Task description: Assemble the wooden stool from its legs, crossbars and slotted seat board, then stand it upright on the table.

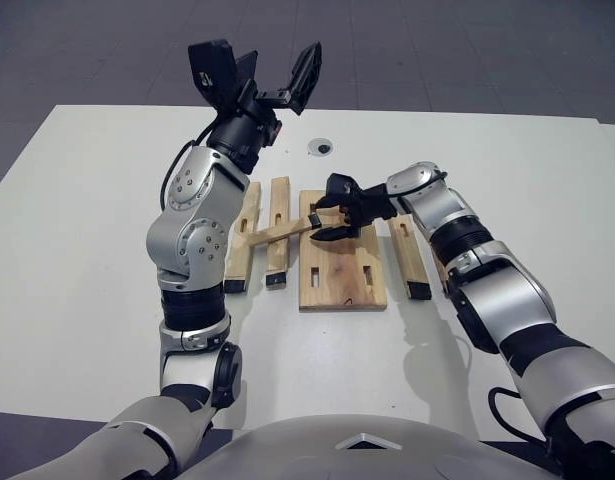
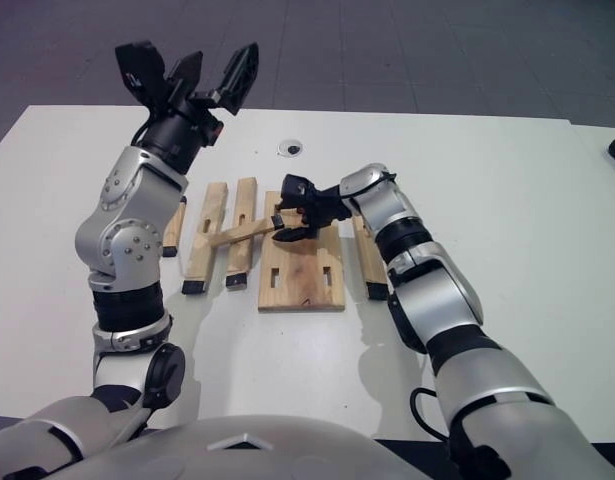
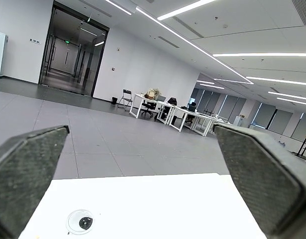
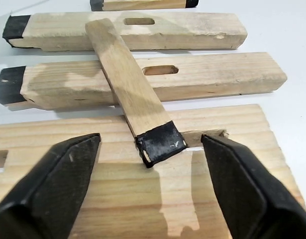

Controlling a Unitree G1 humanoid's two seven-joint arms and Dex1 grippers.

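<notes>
Seat board (image 1: pixel 342 280): flat on the white table (image 1: pixel 87 200), slots up, about mid-table
Legs (image 2: pixel 207 235): two side by side at the board's 9 o'clock, two more lying at its 3 o'clock
Crossbar (image 1: pixel 277 233): slanted over two of the legs, its black-tipped end resting on the board's 10 o'clock corner
Right gripper (image 1: pixel 329 218): low over that tip, fingers spread; from the head it looks like a grip, but the right wrist view shows clear gaps between each pad (image 4: pixel 53 184) and the tip
Left gripper (image 1: pixel 262 55): raised high toward 11 o'clock, fingers (image 3: pixel 264 174) wide apart, nothing between them
Cable port (image 1: pixel 320 147): at the board's 12 o'clock; the left wrist view also takes in office desks beyond the far edge
</notes>
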